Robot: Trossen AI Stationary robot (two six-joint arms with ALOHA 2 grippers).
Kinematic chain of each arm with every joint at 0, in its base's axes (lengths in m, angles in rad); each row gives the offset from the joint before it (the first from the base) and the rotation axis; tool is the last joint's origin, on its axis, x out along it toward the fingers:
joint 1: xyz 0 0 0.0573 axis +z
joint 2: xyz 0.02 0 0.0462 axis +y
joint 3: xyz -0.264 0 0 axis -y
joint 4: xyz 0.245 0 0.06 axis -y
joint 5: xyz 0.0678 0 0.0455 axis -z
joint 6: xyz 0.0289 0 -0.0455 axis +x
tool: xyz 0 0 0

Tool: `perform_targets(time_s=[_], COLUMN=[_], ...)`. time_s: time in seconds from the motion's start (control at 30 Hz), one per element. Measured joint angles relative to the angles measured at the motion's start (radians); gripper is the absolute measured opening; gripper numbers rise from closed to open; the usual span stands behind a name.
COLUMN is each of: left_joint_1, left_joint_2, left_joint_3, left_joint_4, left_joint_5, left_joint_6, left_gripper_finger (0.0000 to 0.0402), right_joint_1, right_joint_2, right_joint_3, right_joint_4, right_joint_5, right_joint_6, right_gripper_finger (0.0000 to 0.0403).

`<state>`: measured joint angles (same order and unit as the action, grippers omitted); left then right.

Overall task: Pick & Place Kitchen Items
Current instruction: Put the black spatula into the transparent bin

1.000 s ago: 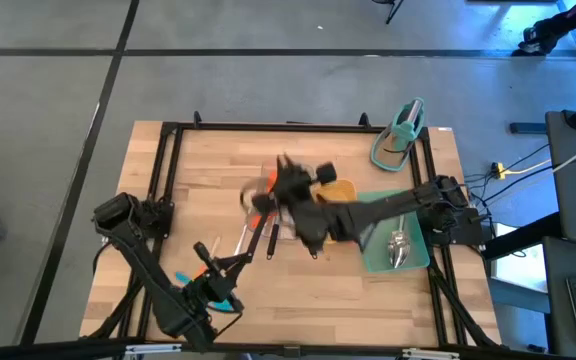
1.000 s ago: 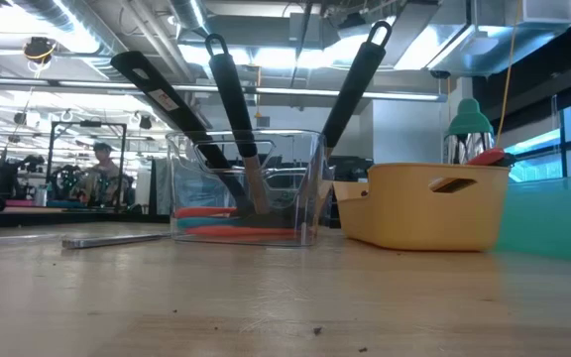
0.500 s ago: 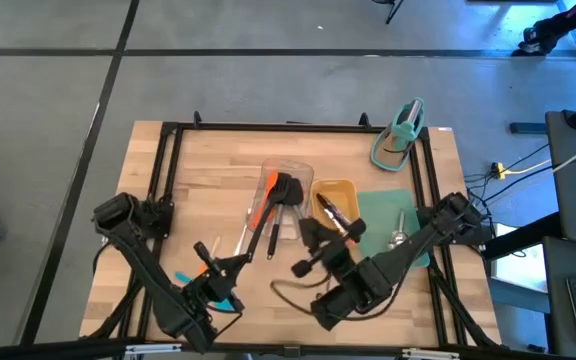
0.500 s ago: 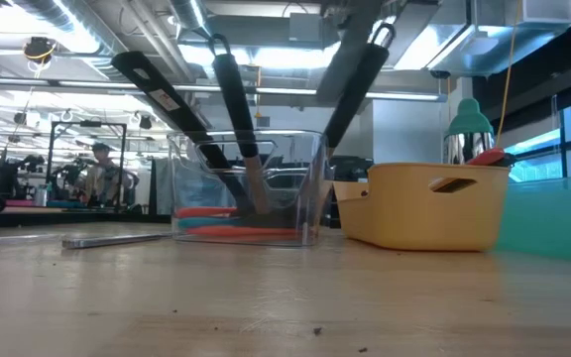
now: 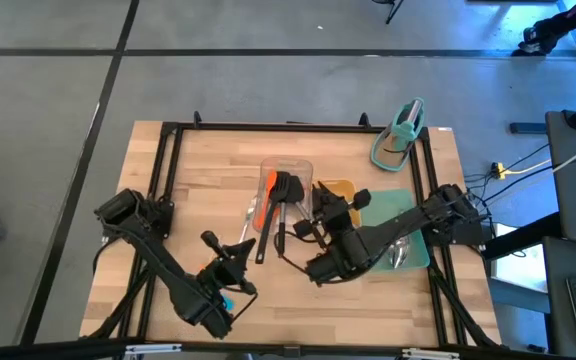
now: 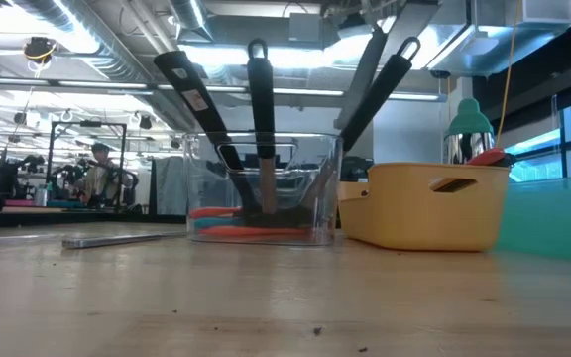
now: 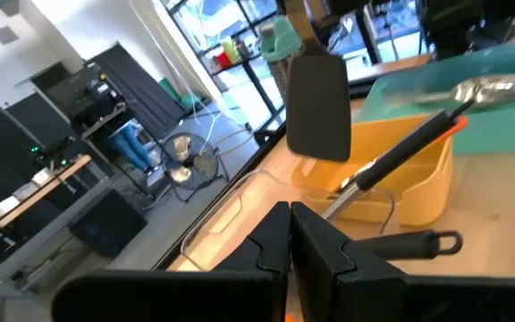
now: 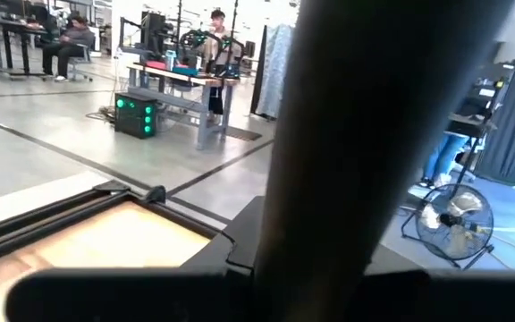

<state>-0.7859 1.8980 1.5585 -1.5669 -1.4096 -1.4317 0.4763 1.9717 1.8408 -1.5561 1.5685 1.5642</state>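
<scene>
Black turners and an orange spatula [image 5: 268,188] stand head-down in the clear tray [image 5: 303,166], handles leaning on its near rim. In the low view their black handles [image 6: 258,109] slant up out of it. A steel-shafted utensil [image 7: 392,161] lies in the yellow tray [image 5: 340,187]. A steel spoon rests on the teal mat. My right gripper [image 5: 320,216] hovers between the clear and yellow trays, shut on a black utensil [image 8: 365,134]. My left gripper [image 5: 240,252] is shut over the middle of the table, left of centre, beside a looped black handle [image 7: 423,240]. My right gripper is shut on a black utensil whose broad dark shaft [image 8: 329,215] rises between the fingers and fills the wrist view. In the low view a black handle [image 6: 373,61] slants up from the clear tray toward the gripper. The place of contact itself is hidden.
A teal stand [image 5: 400,135] sits at the table's far right corner. A flat steel piece [image 6: 117,239] lies on the wood left of the clear tray. A black frame [image 5: 168,160] borders the table. Bare wood lies along the left and near sides.
My right arm swung from over the clear tray toward the near edge, then back up between the two trays. In the low view the clear tray and its handles shifted a little to the right, and one more black handle leans there. My left arm moved slightly toward the right.
</scene>
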Motion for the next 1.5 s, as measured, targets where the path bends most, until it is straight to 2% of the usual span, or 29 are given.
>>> perform_targets(time_s=[0.27,0.33,0.4,0.53,0.73,0.83,0.9,1.0,1.13,1.23,1.33,1.5], left_joint_1=[0.011,0.011,0.010,0.008,0.008,0.008,0.008,0.008,0.008,0.002,-0.006,-0.018], left_joint_2=[0.000,0.000,0.000,0.000,0.000,0.000,0.000,0.000,0.000,0.000,0.000,0.000], left_joint_3=[0.000,0.000,0.000,0.000,0.000,0.000,0.000,0.000,0.000,0.000,0.000,0.000], left_joint_4=[0.000,0.000,0.000,0.009,0.023,0.023,0.023,0.023,0.023,0.023,0.023,0.023], left_joint_5=[0.018,0.014,0.014,0.011,0.001,-0.002,-0.002,-0.002,0.001,0.005,0.006,0.006], left_joint_6=[0.024,0.024,0.023,0.022,0.047,0.056,0.066,0.073,0.092,0.092,0.092,0.092], left_gripper_finger=[0.0004,0.0004,0.0005,0.0008,0.0008,0.0008,0.0008,0.0008,0.0008,0.0008,0.0008,0.0008], right_joint_1=[0.044,0.047,0.044,0.057,0.083,0.081,0.073,0.057,0.045,0.049,0.062,0.090], right_joint_2=[-0.040,-0.052,-0.065,-0.064,-0.060,-0.053,-0.051,-0.064,-0.091,-0.106,-0.139,-0.245], right_joint_3=[0.005,0.034,0.080,0.171,0.194,0.196,0.196,0.196,0.196,0.196,0.194,0.196], right_joint_4=[0.004,0.046,0.105,0.352,1.141,1.492,1.648,1.766,1.728,1.489,1.035,0.129], right_joint_5=[0.000,-0.001,0.007,0.009,0.001,-0.019,-0.028,-0.045,-0.028,0.000,-0.004,0.001], right_joint_6=[0.082,0.059,-0.043,-0.424,-1.410,-1.821,-2.003,-2.106,-2.041,-1.835,-1.394,-0.354], right_gripper_finger=[0.0054,0.0054,0.0054,0.0054,0.0054,0.0054,0.0054,0.0054,0.0054,0.0054,0.0054,0.0054])
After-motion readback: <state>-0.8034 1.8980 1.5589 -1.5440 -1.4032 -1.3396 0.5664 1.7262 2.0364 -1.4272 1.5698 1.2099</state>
